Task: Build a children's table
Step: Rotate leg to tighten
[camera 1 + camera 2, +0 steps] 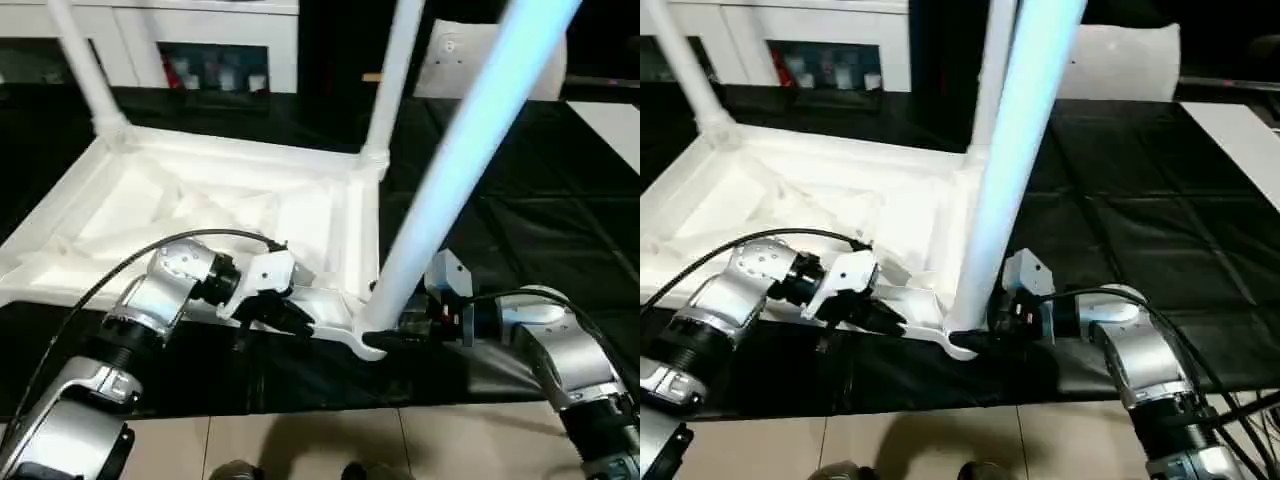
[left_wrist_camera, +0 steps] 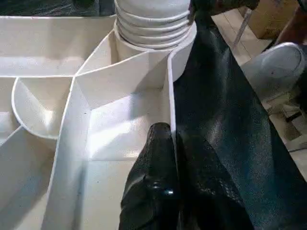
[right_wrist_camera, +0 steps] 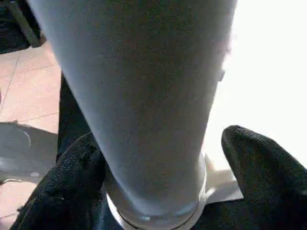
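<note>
Head views: the upside-down white plastic children's table (image 1: pixel 200 215) lies on a black mat (image 1: pixel 520 220), three legs up. Left wrist view: the left gripper (image 2: pixel 173 143) pinches its rim. Right wrist view: the right gripper (image 3: pixel 158 167), spread wide, straddles the near leg (image 3: pixel 139 96).

One upturned tabletop (image 1: pixel 200 215), three legs (image 1: pixel 470 150), two claws (image 1: pixel 285 312)

You are looking at a black cloth (image 1: pixel 560 210) covering the work surface, white cabinets (image 1: pixel 180 40) standing behind (shelves holding small items), beige floor tiles (image 1: pixel 330 440) lying below.
</note>
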Available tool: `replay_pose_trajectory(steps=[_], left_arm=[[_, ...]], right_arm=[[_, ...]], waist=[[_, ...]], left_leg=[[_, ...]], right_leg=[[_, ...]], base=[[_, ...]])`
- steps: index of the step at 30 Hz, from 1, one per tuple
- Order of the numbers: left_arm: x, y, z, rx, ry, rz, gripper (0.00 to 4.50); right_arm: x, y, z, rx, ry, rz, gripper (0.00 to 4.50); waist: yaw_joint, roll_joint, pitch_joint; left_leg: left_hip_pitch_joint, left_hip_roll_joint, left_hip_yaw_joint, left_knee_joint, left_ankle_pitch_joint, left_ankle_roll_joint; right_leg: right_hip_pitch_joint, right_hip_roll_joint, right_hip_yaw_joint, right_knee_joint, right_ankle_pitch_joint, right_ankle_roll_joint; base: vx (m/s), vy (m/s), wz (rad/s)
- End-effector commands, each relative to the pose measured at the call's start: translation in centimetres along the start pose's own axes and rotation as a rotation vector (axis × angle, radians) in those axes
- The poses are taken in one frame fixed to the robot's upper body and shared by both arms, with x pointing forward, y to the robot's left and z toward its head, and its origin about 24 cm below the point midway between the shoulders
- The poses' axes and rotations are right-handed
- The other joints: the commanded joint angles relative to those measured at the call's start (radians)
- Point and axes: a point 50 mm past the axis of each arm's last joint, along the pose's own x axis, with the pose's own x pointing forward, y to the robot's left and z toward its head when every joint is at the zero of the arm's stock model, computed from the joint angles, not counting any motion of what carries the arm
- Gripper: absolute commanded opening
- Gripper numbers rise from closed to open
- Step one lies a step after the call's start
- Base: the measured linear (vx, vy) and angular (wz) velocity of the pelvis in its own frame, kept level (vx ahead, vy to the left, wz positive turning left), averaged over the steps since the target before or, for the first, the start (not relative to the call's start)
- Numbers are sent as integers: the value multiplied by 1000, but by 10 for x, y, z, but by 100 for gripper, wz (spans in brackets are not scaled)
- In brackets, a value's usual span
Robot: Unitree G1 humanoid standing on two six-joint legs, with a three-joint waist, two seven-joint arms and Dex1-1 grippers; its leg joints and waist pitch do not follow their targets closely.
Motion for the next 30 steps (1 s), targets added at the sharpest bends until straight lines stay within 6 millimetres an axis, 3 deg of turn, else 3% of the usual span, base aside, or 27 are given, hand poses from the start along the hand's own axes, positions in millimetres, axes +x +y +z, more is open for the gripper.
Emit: replay_pose_trajectory(steps=[1,11,21,23,26,27,28,30], left_arm=[[9,-5,1,31,36,-110,0],[8,-3,0,39,44,-116,0],[14,-1,2,-20,-33,-47,0],[22,2,5,-66,-63,31,0],[28,5,8,-107,-94,76,0],[36,9,13,-146,-129,133,0],[47,12,19,-175,-151,179,0],[53,13,22,-186,-158,202,0]], right_arm=[[-2,-2,3,-24,5,13,361],[1,2,-1,-27,17,64,274],[9,13,-5,46,-36,38,254],[16,14,-8,97,-60,-71,254],[21,14,-9,129,-72,-135,253],[29,13,-12,175,-82,-230,252],[39,13,-13,241,-98,-314,252],[45,14,-14,280,-106,-353,252]], waist=[[0,-2,-60],[3,-2,-59],[6,2,-60],[4,3,-55],[-5,2,-45],[-10,0,-43],[-16,4,-37],[-27,2,-36]], left_leg=[[9,102,-38,-66,-64,95],[9,101,-38,-67,-71,93],[10,103,-39,-68,-73,86],[12,105,-41,-72,-103,71],[14,99,-45,-76,-166,42],[15,97,-50,-79,-203,21],[15,100,-55,-85,-225,8],[20,98,-63,-87,-282,-11]], right_leg=[[54,-116,69,-55,-127,-254],[53,-115,68,-58,-150,-247],[54,-115,68,-56,-125,-257],[52,-118,70,-62,-165,-252],[47,-121,71,-82,-310,-219],[45,-122,70,-96,-433,-180],[41,-121,70,-100,-484,-160],[36,-123,65,-111,-571,-128]], base=[[0,0,0],[0,0,0],[0,0,0],[0,0,0],[0,0,0],[0,0,0],[0,0,0],[-26,7,-2]])
